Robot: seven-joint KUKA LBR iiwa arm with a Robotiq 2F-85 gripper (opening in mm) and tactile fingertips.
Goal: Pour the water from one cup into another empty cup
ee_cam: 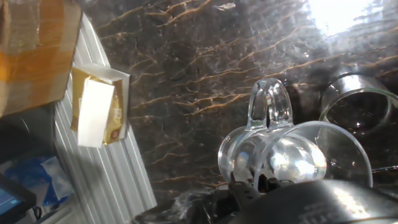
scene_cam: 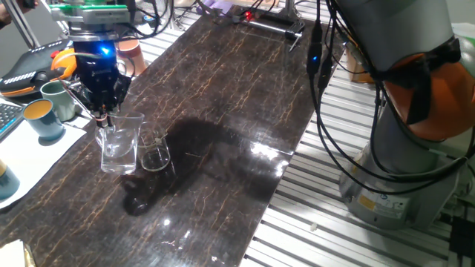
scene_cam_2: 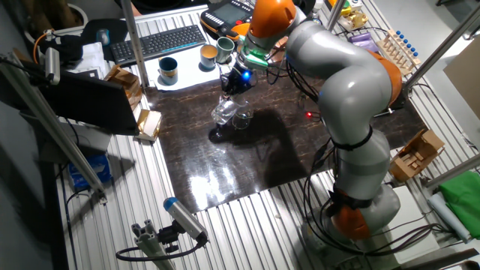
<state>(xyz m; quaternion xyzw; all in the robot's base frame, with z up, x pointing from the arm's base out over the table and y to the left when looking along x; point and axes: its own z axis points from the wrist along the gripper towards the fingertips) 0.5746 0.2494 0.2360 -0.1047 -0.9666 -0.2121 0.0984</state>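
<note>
Clear glass is making most of this hard to read — the taller tumbler is being held above the dark marbled tabletop, with the shorter glass standing on the table just beside it, possibly touching or not; I cannot tell which. The gripper is hanging directly over the tumbler's rim, its thin fingers reaching down to the near edge; they are pinching the wall. In the hand view the tumbler is showing a clear handle-like loop on its side, and the fingers are being cut off by the frame bottom. Water is only faintly glinting near the tumbler's base — level unclear. Coloured mugs are standing beyond the table's edge, partly hidden.
</note>
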